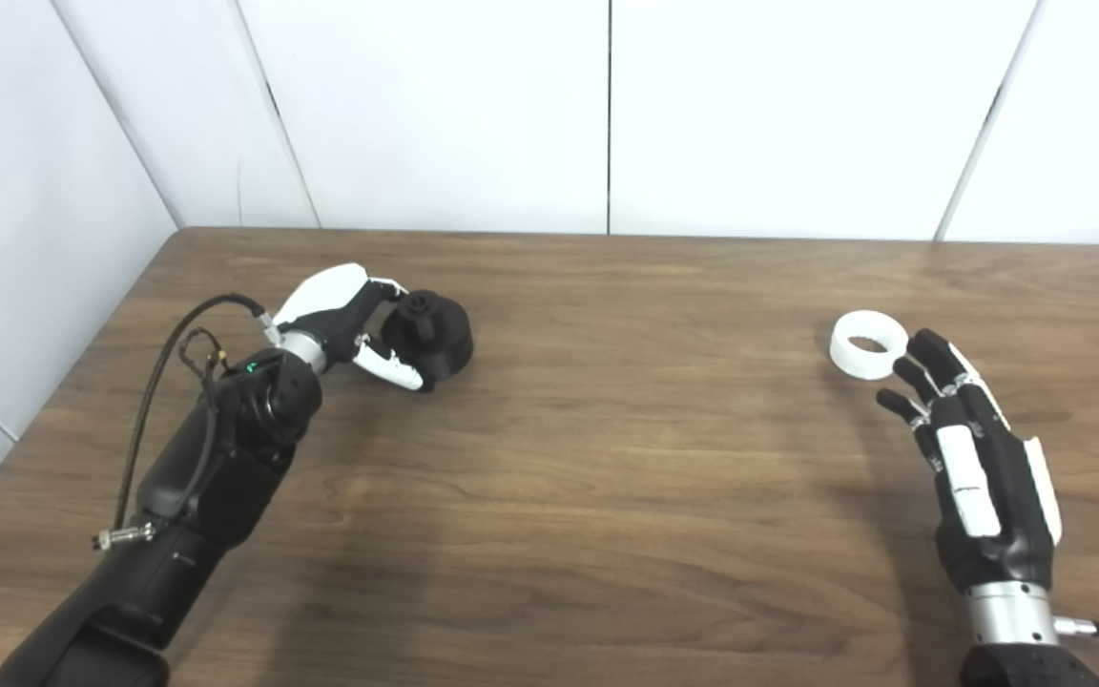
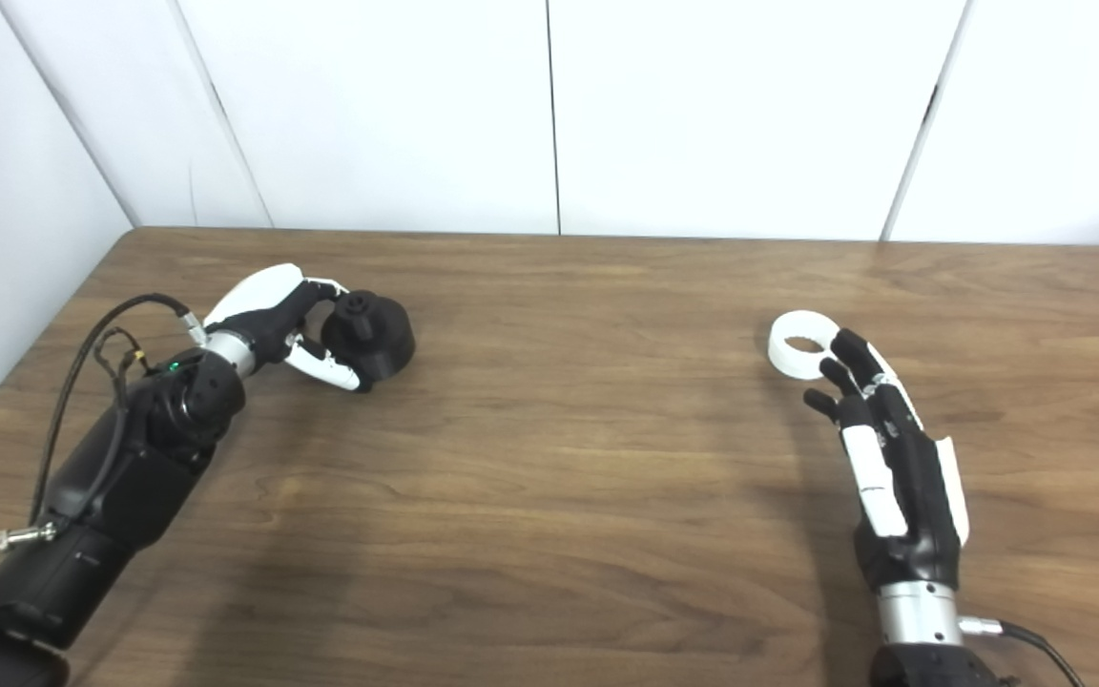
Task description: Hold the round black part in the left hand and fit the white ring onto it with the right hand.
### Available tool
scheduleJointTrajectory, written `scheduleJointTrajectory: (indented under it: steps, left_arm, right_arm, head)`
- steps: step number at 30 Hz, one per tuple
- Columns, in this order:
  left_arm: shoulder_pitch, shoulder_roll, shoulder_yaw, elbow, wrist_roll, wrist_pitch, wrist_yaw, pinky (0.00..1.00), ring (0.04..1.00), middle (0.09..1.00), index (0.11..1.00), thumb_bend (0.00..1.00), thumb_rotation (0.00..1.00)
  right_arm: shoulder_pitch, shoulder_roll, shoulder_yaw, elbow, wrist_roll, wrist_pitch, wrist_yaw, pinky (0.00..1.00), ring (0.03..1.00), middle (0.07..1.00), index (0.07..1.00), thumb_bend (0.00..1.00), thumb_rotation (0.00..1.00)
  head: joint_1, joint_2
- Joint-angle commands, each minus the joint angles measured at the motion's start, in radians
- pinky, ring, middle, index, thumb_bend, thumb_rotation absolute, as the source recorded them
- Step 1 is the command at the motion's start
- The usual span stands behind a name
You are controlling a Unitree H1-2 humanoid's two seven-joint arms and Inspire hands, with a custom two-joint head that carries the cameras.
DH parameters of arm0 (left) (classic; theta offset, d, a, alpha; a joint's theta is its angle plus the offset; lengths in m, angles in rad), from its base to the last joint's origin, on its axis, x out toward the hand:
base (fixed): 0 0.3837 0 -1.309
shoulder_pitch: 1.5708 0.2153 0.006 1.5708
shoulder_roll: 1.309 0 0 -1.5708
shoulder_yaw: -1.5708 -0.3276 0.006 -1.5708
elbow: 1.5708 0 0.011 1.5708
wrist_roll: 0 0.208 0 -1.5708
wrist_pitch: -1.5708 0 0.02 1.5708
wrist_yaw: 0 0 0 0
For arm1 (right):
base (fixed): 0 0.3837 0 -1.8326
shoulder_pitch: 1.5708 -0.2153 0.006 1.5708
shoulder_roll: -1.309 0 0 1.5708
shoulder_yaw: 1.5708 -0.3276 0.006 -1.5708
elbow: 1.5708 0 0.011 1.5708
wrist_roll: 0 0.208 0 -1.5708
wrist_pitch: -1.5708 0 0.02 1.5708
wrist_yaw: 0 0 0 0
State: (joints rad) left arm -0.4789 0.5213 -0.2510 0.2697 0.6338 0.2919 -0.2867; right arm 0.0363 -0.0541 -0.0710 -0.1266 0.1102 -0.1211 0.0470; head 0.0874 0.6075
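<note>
Left hand (image 1: 349,320) is seen at the far left of the wooden surface (image 1: 607,477), its fingers (image 1: 387,286) and thumb curled around the round black part (image 1: 427,332). That part is seated on the surface, with a small knob raised at its top; the fingers are laid along its far side and the thumb is pressed near its front, so the part is enclosed between them. It is not lifted at all.

At the right side, the right hand (image 1: 974,458) is held flat with its fingers spread and extended forward, nothing being gripped. Its fingertips (image 1: 926,343) are held well above the surface, nearer the camera than the white ring (image 1: 869,344), which is laid flat on the surface, hole upward, well apart from the black part.
</note>
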Motion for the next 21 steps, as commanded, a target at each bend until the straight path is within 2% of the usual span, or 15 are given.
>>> scheduleJointTrajectory:
  steps: [1, 7, 14, 21]
  left_arm:
    - [-0.023, 0.031, 0.007, -0.037, 0.004, -0.011, 0.006, 0.78, 0.917, 0.876, 0.724, 0.82, 0.24]
    - [-0.002, 0.033, 0.010, -0.070, 0.000, -0.012, -0.001, 0.79, 0.914, 0.873, 0.710, 0.81, 0.24]
    - [0.023, 0.030, 0.017, -0.117, -0.008, 0.016, -0.023, 0.81, 0.935, 0.898, 0.738, 0.80, 0.24]
    - [0.062, 0.025, 0.023, -0.172, -0.008, 0.014, -0.016, 0.79, 0.914, 0.880, 0.728, 0.81, 0.22]
  right_arm:
    - [0.058, 0.006, 0.008, 0.034, 0.011, 0.006, 0.010, 0.80, 0.889, 0.894, 0.865, 0.61, 0.74]
    - [0.059, -0.001, 0.012, 0.033, 0.007, 0.007, 0.013, 0.80, 0.893, 0.894, 0.867, 0.62, 0.75]
    - [0.057, -0.005, 0.017, 0.036, 0.007, 0.003, 0.019, 0.81, 0.901, 0.902, 0.868, 0.60, 0.75]
    - [0.058, -0.003, 0.017, 0.032, 0.008, 0.010, 0.023, 0.81, 0.905, 0.909, 0.874, 0.61, 0.75]
  head:
    - [0.001, 0.003]
    - [0.003, 0.006]
    - [0.006, 0.009]
    - [0.006, 0.014]
